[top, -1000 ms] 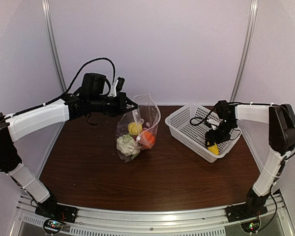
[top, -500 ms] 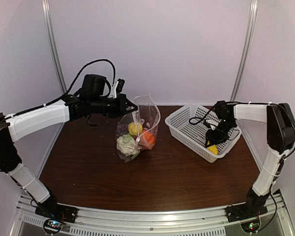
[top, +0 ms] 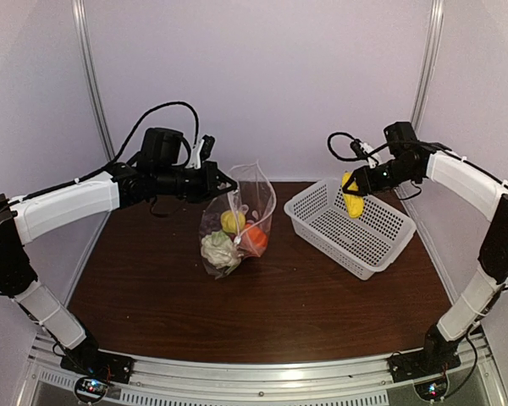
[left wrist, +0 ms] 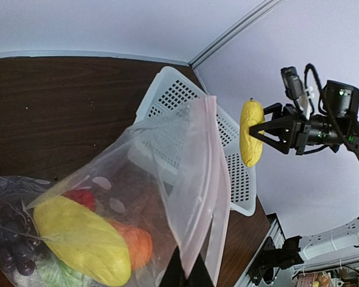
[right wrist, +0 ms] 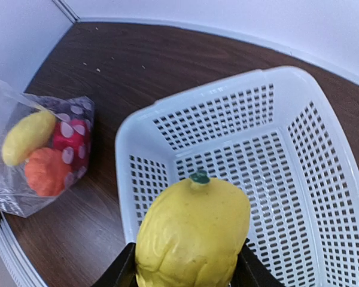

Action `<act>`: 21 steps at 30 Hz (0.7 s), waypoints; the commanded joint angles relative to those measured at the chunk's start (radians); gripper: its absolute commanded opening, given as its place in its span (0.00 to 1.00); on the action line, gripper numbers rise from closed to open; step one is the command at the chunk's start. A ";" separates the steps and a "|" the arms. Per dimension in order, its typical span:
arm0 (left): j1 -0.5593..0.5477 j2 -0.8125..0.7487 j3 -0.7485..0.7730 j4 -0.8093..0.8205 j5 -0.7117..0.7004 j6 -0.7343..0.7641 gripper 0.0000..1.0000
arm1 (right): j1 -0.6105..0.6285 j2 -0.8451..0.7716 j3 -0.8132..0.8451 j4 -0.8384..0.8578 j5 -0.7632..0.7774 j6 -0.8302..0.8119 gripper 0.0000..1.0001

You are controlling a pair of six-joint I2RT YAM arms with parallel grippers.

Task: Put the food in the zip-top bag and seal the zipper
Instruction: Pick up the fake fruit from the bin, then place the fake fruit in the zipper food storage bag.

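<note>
The clear zip-top bag [top: 237, 222] stands on the table at centre, mouth up. It holds a white cauliflower [top: 218, 250], a yellow piece [top: 232, 221], an orange piece [top: 255, 238], a red piece [right wrist: 72, 136] and dark grapes [left wrist: 9, 236]. My left gripper [top: 224, 181] is shut on the bag's mouth edge [left wrist: 198, 197] and holds it up. My right gripper [top: 353, 188] is shut on a second yellow piece [top: 352, 194], held in the air over the white basket's [top: 349, 227] left end; it fills the right wrist view [right wrist: 191, 236].
The white mesh basket [right wrist: 239, 119] sits at the right back of the table and shows nothing inside. The back wall and two vertical rails stand close behind. Brown table surface lies in front of bag and basket.
My right gripper has lifted the yellow piece out of the basket and carried it up and left, above the basket's left end. The left gripper and bag have stayed put.
</note>
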 commanded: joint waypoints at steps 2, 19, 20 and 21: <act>0.006 -0.016 -0.006 0.022 0.001 0.012 0.00 | 0.065 -0.075 0.032 0.161 -0.184 0.036 0.35; 0.006 -0.016 0.008 0.011 0.013 0.014 0.00 | 0.416 -0.081 0.060 0.347 -0.178 0.002 0.36; 0.006 -0.015 0.009 0.010 0.012 0.015 0.00 | 0.424 -0.069 0.068 0.360 -0.174 0.003 0.36; 0.006 -0.015 0.010 0.011 0.012 0.016 0.00 | 0.431 -0.054 0.082 0.366 -0.171 0.002 0.36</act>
